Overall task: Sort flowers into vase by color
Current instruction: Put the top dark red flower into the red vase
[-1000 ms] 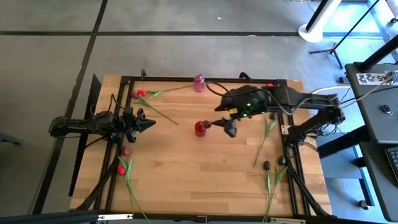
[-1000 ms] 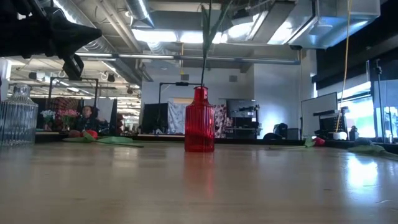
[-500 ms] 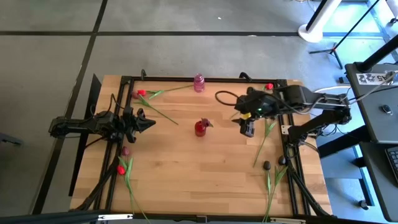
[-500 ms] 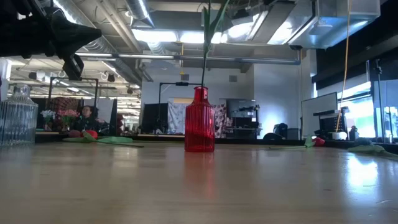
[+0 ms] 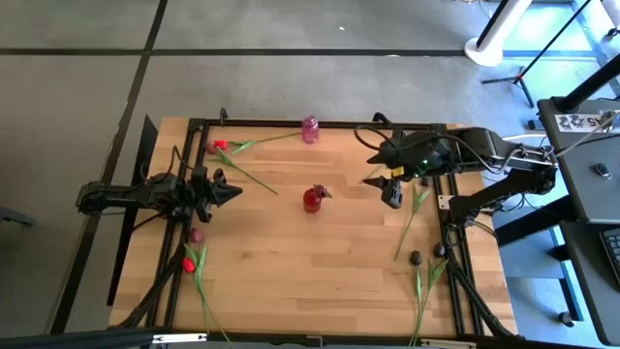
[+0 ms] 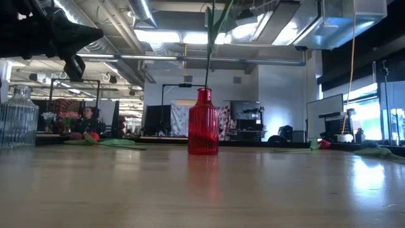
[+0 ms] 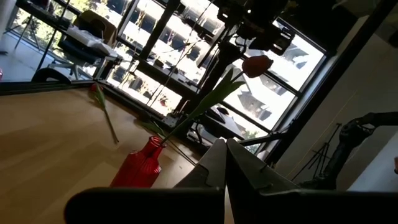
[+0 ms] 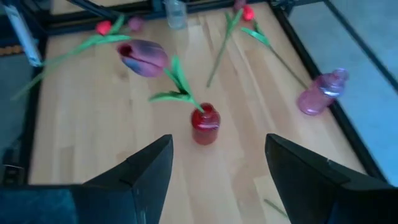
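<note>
A red ribbed vase (image 5: pixel 311 201) (image 6: pixel 203 123) (image 8: pixel 204 123) stands mid-table. One tulip with a maroon-purple head (image 8: pixel 144 57) is stuck in its neck by the stem and leans over. My right gripper (image 5: pixel 388 191) (image 8: pixel 217 180) is open, to the right of the vase and touching nothing. My left gripper (image 5: pixel 229 192) (image 7: pixel 225 163) waits shut at the table's left. More tulips lie flat on the table: a red and a maroon one far left, a maroon (image 5: pixel 195 235) and a red one (image 5: pixel 189 264) near left, and others (image 5: pixel 412 218) (image 5: pixel 416 258) at the right.
A pink-purple vase (image 5: pixel 310 128) (image 8: pixel 320 93) stands at the far edge. A clear ribbed vase (image 6: pixel 19 120) (image 8: pixel 176 12) stands at the left. A black frame (image 5: pixel 320 123) runs along the table's sides. Bare wood lies open between the red vase and the near edge.
My right gripper has drawn back from beside the red vase toward the table's right edge. The tulip has stayed standing in the red vase.
</note>
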`<state>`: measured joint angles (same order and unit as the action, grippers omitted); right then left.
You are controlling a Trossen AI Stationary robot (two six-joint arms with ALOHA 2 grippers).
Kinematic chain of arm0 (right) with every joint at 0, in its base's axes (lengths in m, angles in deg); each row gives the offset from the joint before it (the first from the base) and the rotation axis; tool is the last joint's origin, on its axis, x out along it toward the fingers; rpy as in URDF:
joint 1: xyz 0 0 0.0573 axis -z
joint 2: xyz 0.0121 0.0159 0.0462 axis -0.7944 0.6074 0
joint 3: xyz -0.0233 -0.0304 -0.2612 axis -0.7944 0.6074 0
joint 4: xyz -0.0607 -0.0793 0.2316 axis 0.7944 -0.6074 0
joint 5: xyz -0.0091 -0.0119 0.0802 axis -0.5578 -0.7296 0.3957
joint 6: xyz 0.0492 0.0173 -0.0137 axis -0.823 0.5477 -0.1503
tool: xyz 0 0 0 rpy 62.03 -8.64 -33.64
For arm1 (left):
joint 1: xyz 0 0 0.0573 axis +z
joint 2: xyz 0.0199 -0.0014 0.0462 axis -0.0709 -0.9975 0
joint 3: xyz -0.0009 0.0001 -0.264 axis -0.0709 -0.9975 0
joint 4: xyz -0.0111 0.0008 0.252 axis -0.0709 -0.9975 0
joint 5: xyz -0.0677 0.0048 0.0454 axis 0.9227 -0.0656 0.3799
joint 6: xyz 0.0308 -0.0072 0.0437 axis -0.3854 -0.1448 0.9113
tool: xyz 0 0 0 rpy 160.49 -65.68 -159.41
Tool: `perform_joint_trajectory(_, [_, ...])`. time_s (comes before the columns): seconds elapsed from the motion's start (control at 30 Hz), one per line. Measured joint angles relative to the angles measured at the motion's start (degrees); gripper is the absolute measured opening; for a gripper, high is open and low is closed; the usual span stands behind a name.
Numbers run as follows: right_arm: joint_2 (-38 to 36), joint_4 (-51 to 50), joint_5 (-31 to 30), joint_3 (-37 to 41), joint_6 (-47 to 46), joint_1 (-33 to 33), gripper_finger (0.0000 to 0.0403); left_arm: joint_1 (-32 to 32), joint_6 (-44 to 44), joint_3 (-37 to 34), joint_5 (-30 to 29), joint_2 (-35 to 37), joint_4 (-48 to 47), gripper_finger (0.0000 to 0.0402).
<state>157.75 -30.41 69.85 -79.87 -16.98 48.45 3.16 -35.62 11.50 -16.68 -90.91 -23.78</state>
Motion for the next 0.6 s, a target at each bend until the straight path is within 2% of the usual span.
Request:
perform_joint_trajectory(0.13, [-0.06, 0.64, 2.32, 0.00, -0.95, 0.01, 0.0254, 0.00, -4.74, -0.02, -1.37, -0.02, 5.56, 0.0000])
perform_joint_trajectory(0.23, [-0.09, 0.62, 2.79, 0.00, 0.04, 0.06, 0.0254, 0.00, -10.65, 0.00, -6.66, 0.00, 14.14, 0.0000])
perform_joint_trajectory(0.33, [-0.09, 0.62, 1.92, 0.00, 2.40, 0.06, 0.0254, 0.04, -8.25, 0.04, -13.57, 0.00, 21.89, 0.0000])
perform_joint_trajectory(0.43, [-0.09, 0.63, -0.14, 0.00, 4.25, 0.06, 0.0254, 0.04, -4.76, 0.54, -21.64, -0.56, 21.75, 0.0000])
perform_joint_trajectory(0.6, [-0.09, 1.77, -3.52, 0.00, 7.41, 1.36, 0.0254, 0.04, -6.80, 2.97, -24.19, -9.08, 21.39, 0.0000])
